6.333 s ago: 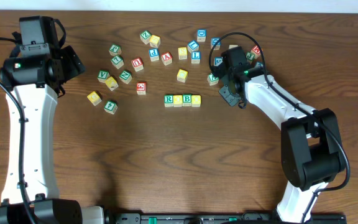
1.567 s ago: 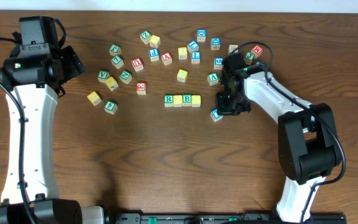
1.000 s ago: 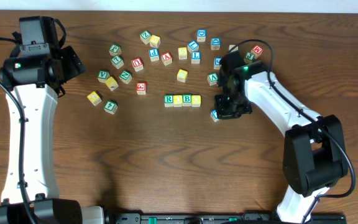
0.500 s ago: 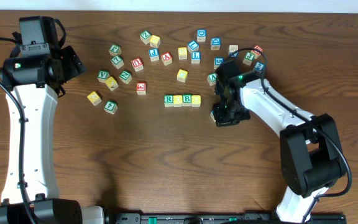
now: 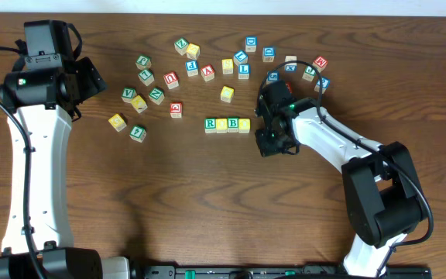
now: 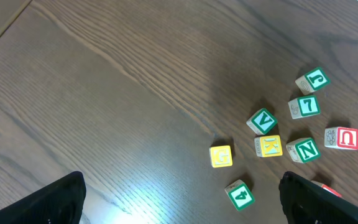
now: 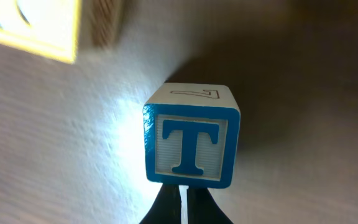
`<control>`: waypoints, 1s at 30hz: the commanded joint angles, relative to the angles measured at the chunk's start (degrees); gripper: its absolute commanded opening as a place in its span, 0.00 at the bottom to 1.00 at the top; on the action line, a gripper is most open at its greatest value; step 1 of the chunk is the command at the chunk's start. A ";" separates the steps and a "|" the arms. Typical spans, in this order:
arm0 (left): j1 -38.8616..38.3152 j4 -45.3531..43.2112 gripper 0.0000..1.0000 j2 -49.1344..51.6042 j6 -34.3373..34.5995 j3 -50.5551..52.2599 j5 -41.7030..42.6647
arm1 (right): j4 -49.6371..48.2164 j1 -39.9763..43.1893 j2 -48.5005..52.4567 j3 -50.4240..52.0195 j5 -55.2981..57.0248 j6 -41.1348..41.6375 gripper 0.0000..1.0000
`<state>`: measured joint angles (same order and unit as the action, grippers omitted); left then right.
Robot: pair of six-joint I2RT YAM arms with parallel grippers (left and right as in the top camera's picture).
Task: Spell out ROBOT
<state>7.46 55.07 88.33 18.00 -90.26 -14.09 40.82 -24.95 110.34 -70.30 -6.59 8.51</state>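
The wooden table carries no tray or box, so the letter blocks lie loose on it. There is a scatter along the far side and a tidy row in the middle, where I read R and B (the yellow ones are too small to read). The left gripper hangs idle, fingers wide apart. The right gripper sits low just right of the row, fingers drawn together to a slit against the T block, which they touch rather than clasp. I'd guess it means to nudge the block onto the row's end.
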 commanded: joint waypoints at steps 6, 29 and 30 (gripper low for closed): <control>0.24 -0.04 0.98 -0.57 0.04 0.85 -0.98 | -6.23 -0.39 -0.55 0.26 0.24 -1.36 0.01; 0.24 -0.04 0.98 -0.57 0.04 0.85 -0.98 | -9.88 -0.63 -1.36 -0.37 -3.04 -1.25 0.01; 0.24 -0.04 0.98 -0.57 0.04 0.85 -0.98 | -9.75 -0.55 -1.92 -0.66 -2.99 -0.81 0.01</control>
<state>7.46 55.07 88.33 18.00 -90.26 -14.09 30.98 -25.06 110.34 -70.30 -7.88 7.99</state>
